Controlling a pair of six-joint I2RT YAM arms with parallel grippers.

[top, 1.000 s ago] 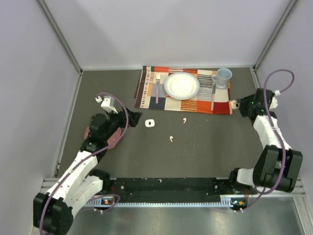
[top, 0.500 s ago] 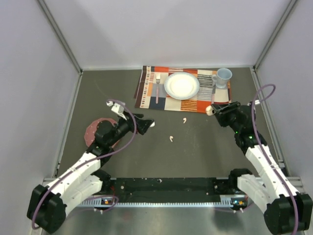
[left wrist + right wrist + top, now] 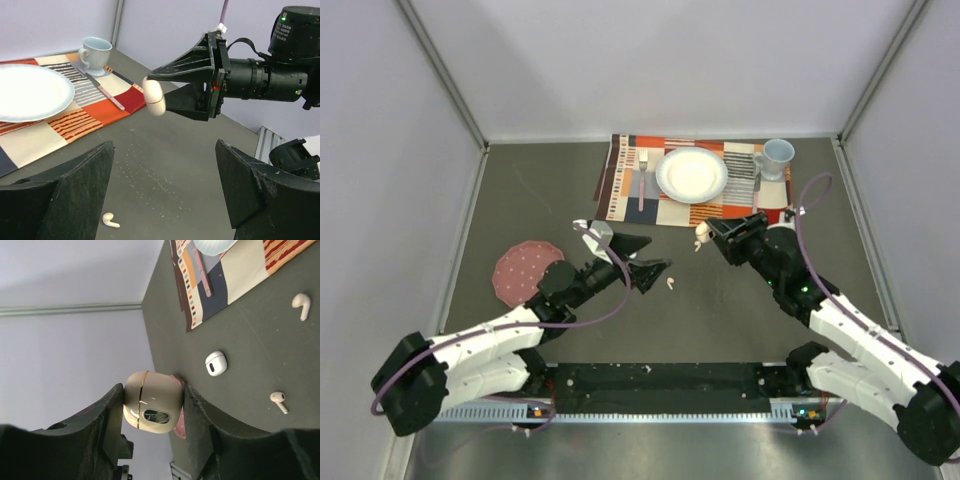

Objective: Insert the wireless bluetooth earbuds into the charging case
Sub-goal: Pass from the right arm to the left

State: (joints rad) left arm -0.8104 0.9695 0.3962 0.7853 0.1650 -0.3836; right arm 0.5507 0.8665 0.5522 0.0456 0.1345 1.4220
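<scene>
My right gripper [image 3: 705, 232] is shut on a cream charging case [image 3: 152, 402] with a gold seam and holds it above the table, just in front of the placemat; the case also shows in the left wrist view [image 3: 154, 96]. My left gripper [image 3: 658, 253] is open and empty, its jaws wide apart [image 3: 164, 147], facing the right gripper. One white earbud [image 3: 670, 283] lies on the table just below the left gripper [image 3: 110, 220]. The right wrist view shows two earbuds [image 3: 300, 305] [image 3: 278, 401] and a small white closed case [image 3: 216, 363] on the table.
A patterned placemat [image 3: 620, 185] at the back holds a white plate [image 3: 692, 175], a fork [image 3: 642, 180], a knife [image 3: 756, 190] and a blue mug [image 3: 776, 157]. A pink round coaster [image 3: 525, 268] lies at the left. Grey walls enclose the table.
Both arms swung in toward the table's middle. The right gripper carried the cream case leftward from the right edge. The left gripper moved right, past the small white case, above the earbud.
</scene>
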